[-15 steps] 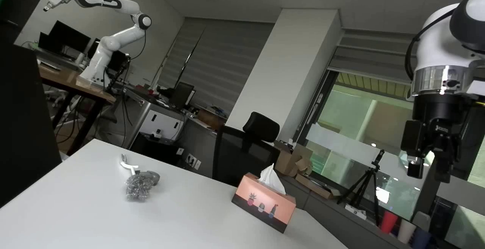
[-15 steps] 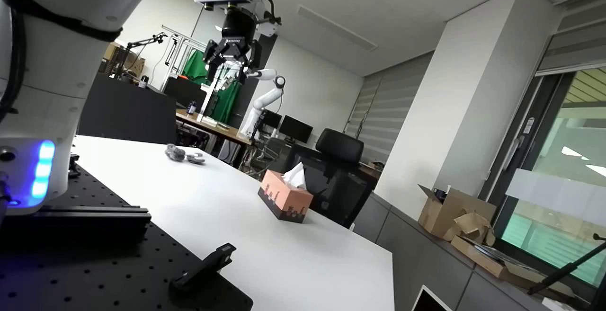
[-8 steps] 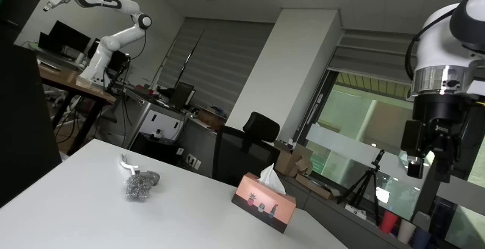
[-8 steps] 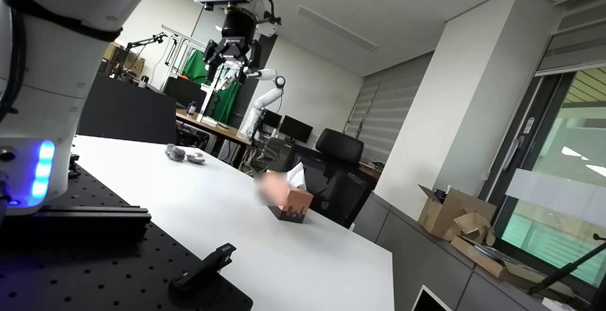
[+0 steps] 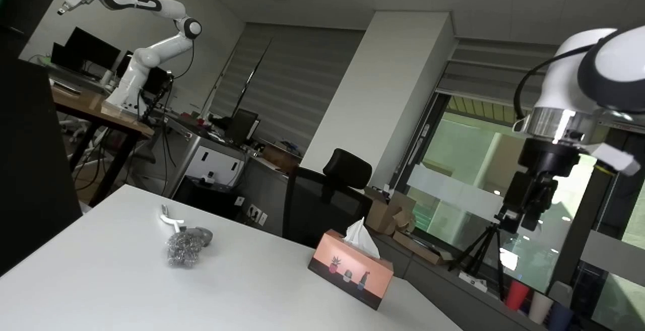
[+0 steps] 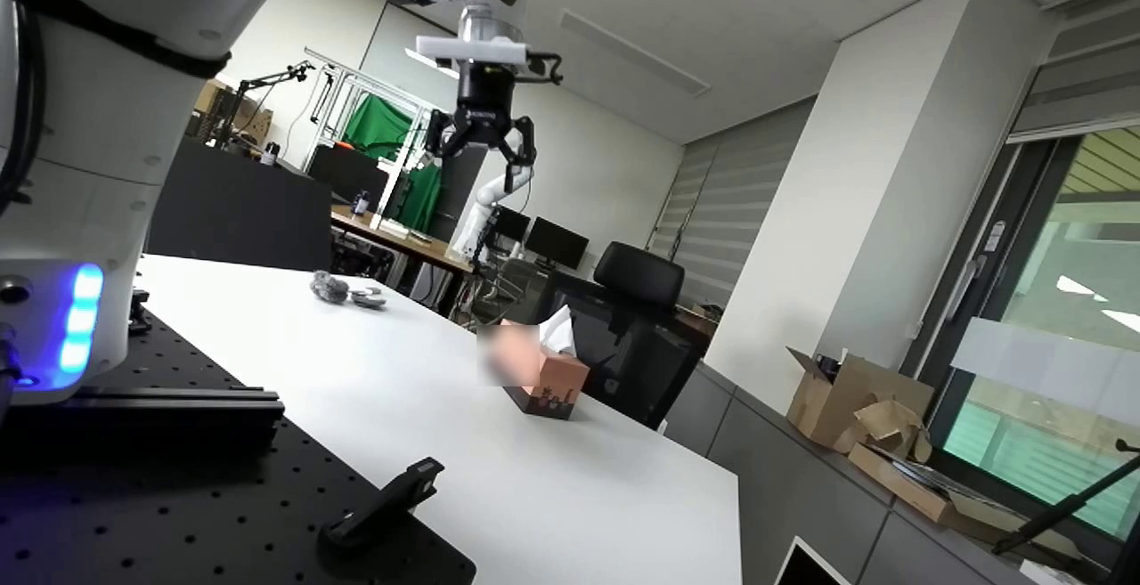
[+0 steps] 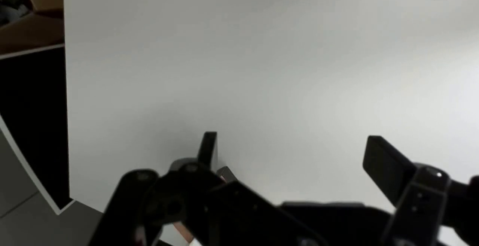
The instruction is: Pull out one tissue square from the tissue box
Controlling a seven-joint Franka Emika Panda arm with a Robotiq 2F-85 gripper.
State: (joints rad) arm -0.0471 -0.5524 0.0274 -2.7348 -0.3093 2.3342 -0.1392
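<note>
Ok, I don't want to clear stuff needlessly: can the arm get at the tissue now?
Probably yes: the gripper is open, and the tissue sticks up from its box with nothing covering it.

"How did your gripper (image 7: 292, 136) look?"

"Mostly matt. My wrist collar (image 5: 552, 122) was shiny metal, my arm shell (image 5: 620, 56) smooth and faintly glossy."

"And the tissue box (image 5: 347, 269)?"

"It looked like smooth printed card, and its tissue (image 5: 361, 239) was thin, creased paper."

"The table (image 5: 242, 290)?"

"Smooth, with a soft sheen. The grey tuft (image 5: 182, 248) looked rough and glittery, and the back of the office chair (image 5: 313, 204) was mesh."
</note>
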